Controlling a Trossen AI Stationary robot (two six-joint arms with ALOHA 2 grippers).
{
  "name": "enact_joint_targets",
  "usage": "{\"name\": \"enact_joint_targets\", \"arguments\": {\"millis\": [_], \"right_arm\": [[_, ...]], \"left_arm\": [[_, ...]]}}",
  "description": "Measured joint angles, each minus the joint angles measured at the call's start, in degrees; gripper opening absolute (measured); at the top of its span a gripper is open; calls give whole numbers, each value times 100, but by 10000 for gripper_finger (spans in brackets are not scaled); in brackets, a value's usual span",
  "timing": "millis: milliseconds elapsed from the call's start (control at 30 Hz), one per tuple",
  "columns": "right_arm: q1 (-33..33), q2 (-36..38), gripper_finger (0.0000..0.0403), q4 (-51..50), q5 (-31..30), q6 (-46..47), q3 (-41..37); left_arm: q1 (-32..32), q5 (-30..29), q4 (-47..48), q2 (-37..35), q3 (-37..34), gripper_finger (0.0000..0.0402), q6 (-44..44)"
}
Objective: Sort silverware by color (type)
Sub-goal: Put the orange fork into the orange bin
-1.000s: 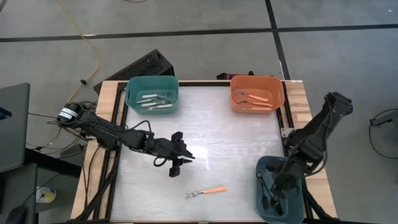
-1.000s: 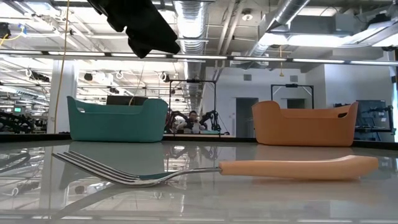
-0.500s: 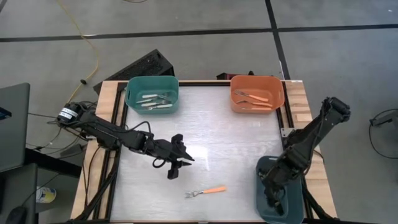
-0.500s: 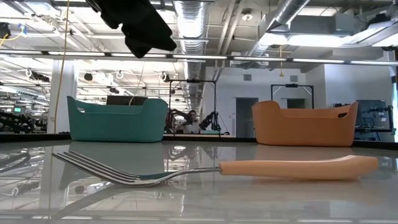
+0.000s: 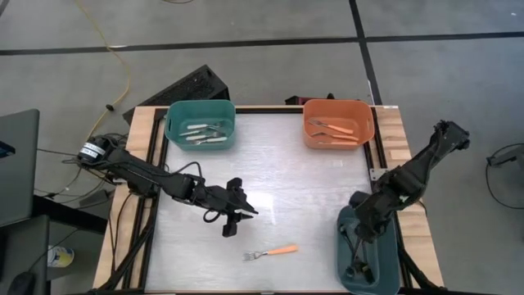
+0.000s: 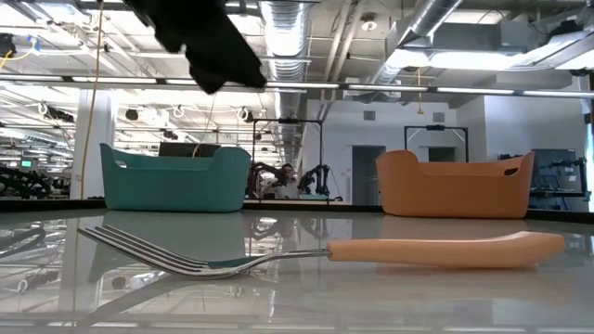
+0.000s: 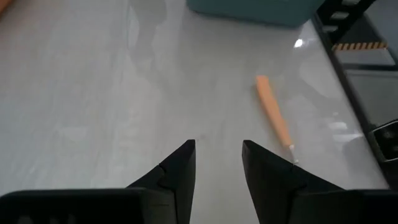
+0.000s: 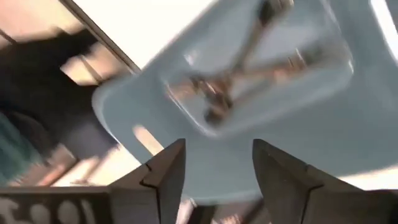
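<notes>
While your right gripper (image 5: 361,232) hangs over dark bin (image 5: 388,270) lower right, jaws apart, empty, orange-handled fork (image 5: 271,252) lies on bench (image 5: 295,176) lower centre; left gripper (image 5: 235,220) nearby, jaws apart.

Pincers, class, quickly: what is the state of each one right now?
Left pincer: open, empty, above the table near the orange fork.
Right pincer: open, empty, over the blue bin.

An orange-handled fork (image 5: 272,252) lies on the table (image 5: 286,188) near the left pincer (image 5: 237,220); the right pincer (image 5: 360,233) hovers over the dark-teal bin (image 5: 385,274).
</notes>
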State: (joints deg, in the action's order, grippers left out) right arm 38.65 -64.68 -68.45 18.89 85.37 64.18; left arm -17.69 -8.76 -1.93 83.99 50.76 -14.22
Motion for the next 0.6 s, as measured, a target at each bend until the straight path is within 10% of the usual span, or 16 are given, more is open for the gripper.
{"name": "enact_joint_targets", "arguments": {"millis": [267, 600], "right_arm": [[-98, -13, 218, 828, -1695, -761, 0], [-109, -665, 214, 1032, -1943, -2594, 0]], "left_arm": [[-49, 825, -1628, 1486, 213, 122, 233], [-377, 989, -502, 2191, 1049, 173, 769]]}}
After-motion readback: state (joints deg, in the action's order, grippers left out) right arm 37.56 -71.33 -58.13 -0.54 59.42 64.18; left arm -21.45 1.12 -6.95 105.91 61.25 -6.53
